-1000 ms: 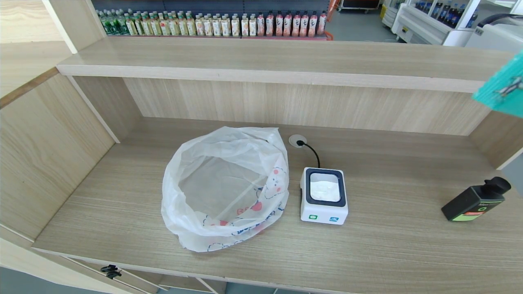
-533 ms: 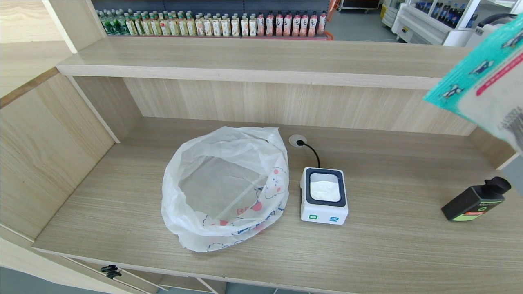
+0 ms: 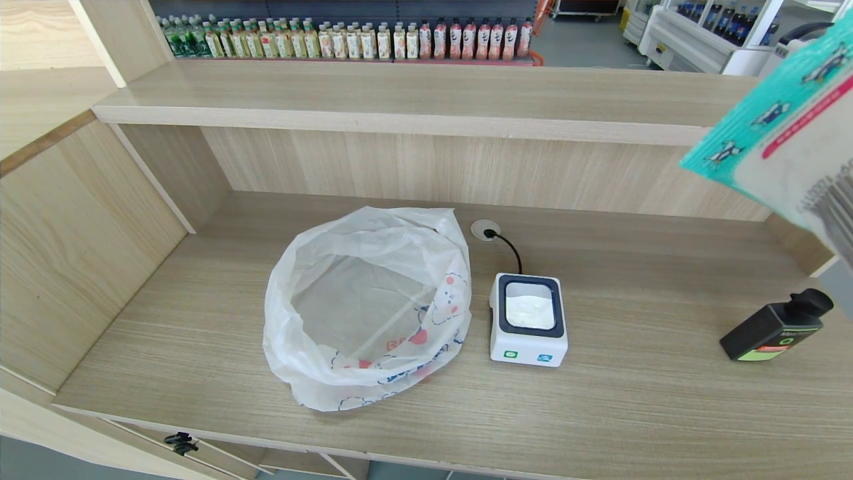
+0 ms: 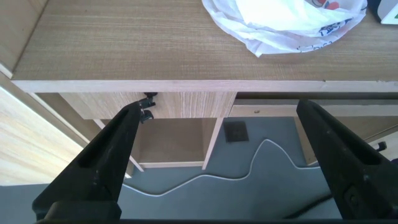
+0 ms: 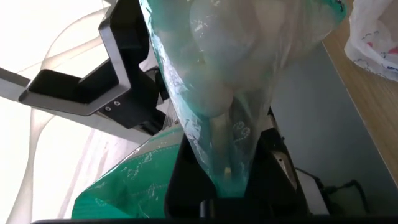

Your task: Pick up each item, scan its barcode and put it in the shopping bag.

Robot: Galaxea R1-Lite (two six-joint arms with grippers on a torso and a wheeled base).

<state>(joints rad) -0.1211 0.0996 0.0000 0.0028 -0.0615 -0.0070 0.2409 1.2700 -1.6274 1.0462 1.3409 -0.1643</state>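
Head view: the shopping bag [image 3: 363,307] lies open on the counter [image 3: 633,400], just left of the scanner [image 3: 528,319]. A black bottle [image 3: 775,327] lies well right of the scanner. A teal packet [image 3: 780,133] hangs high up, right of the scanner.

Left wrist view: the left gripper [image 4: 221,111] is spread wide, holding nothing, off the counter's front edge on the bag's side of the scanner.

Right wrist view: the right gripper [image 5: 230,180] is clamped on the packet.

You face a pale wood counter [image 3: 633,413] with a raised ledge [image 3: 433,93] along its back and a side panel [image 3: 80,233] at its left. Beyond the counter run a row of bottles [image 3: 346,40], grey floor [image 3: 580,40] and, far right, a white chiller [image 3: 700,40]. Under the counter's front edge is an open cubby [image 4: 177,140].
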